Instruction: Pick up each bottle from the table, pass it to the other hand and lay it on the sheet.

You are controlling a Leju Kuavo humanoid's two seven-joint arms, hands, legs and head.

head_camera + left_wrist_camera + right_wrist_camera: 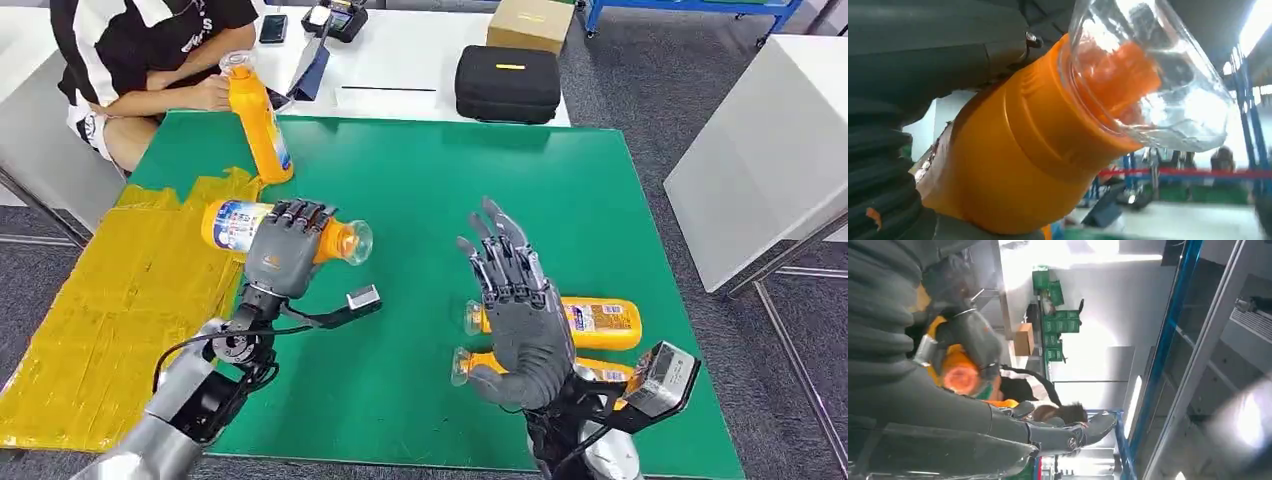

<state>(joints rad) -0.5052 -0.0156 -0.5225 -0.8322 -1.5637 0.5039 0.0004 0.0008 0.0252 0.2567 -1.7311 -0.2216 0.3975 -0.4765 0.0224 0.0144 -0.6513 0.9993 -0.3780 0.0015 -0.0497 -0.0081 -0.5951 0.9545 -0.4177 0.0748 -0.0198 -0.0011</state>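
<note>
Orange plastic marks every bottle here; the left hand (285, 250) is wrapped around one bottle (232, 224), holding it on its side above the green table (420, 200), its clear cap (358, 241) pointing toward the right hand and its base over the edge of the yellow sheet (110, 300); in the left wrist view the same bottle (1018, 150) fills the frame, its clear cap (1158, 75) close to the lens.

The right hand (515, 300) holds nothing, fingers spread and raised, palm turned upward, with a gap of table between the two hands; in the right wrist view its grey thumb (1068, 432) stretches out with nothing in its grasp, and the left hand's bottle (960, 375) shows beyond it, cap end on.

Two more bottles lie on their sides on the table behind the right hand: the farther bottle (600, 323) and the nearer bottle (600, 368), caps pointing left, one just beside the other.

A fourth bottle (258, 120) stands upright near the far left corner of the table, just beyond the sheet, with a person's hand (212, 92) on it; the person (140, 50) sits at a white table (400, 60) carrying a black case (508, 83) and a cardboard box (530, 22).
</note>
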